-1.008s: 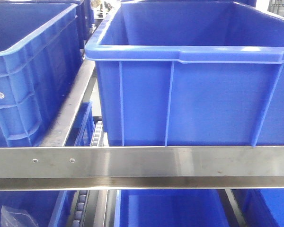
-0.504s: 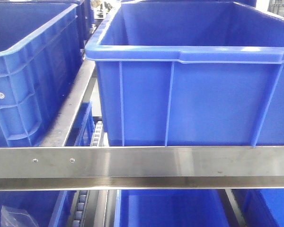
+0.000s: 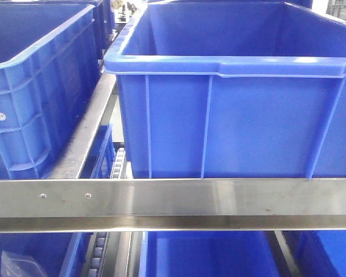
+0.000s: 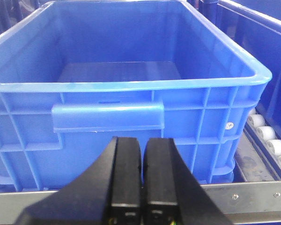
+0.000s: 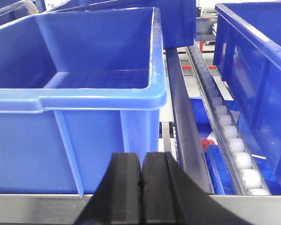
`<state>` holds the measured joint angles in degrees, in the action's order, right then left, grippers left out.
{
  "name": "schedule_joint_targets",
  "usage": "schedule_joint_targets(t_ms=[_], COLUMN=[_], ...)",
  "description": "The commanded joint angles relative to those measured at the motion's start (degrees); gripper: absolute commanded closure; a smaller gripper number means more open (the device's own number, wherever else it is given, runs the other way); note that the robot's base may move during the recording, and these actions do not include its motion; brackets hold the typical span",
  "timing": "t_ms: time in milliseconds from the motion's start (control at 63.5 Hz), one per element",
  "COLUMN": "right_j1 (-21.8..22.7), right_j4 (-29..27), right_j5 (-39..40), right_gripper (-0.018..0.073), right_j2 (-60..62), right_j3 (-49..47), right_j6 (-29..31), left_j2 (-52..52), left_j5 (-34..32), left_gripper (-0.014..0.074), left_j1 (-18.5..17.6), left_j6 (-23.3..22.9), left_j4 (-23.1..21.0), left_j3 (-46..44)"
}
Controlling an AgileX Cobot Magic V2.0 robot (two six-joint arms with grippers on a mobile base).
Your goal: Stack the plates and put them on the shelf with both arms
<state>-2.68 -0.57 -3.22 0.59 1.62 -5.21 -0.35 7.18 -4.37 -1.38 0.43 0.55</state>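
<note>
Three front-view pictures compared, one after another: no difference found between the earlier pair and the present one. Showed the shelf as a brushed steel front rail across the lower part, two small screws near its left end. Carried a large blue crate at centre and right, standing just behind the rail, and a second blue crate at left, with a steel divider strip running back between them. Revealed more blue bins on the level beneath. Caught no plate anywhere, and neither arm.

Seen from the left wrist: left gripper low at centre, black fingers pressed together with only a thin seam between, nothing clamped. Hung just in front of the rail, facing a blue crate's front wall and its moulded handle. Showed white rollers at the right edge. No plate visible.

Seen from the right wrist: right gripper likewise closed, fingers touching, holding nothing. Faced the right corner of a blue crate, with a dark steel strip and a track of white rollers running back beside it, and another crate's wall at far right. Glimpsed something small and red below the rollers, too small to identify. Again no plate.
</note>
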Motion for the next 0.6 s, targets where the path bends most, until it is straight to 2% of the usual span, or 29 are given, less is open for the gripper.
schedule_joint_targets(t_ms=[0, 583], right_j1=[0.4, 0.4], right_j4=[0.6, 0.6], right_j5=[5.4, 5.5], right_gripper=[0.0504, 0.0504], right_j2=[1.2, 1.2], right_j3=[-0.9, -0.9], right_j6=[0.0, 0.0], left_j2=[-1.0, -1.0], left_j5=[-4.9, -4.9], left_gripper=[0.0495, 0.0495], left_j1=[-0.3, -0.3], left_j6=[0.0, 0.0], left_j4=[-0.4, -0.4], left_j3=[1.3, 1.3])
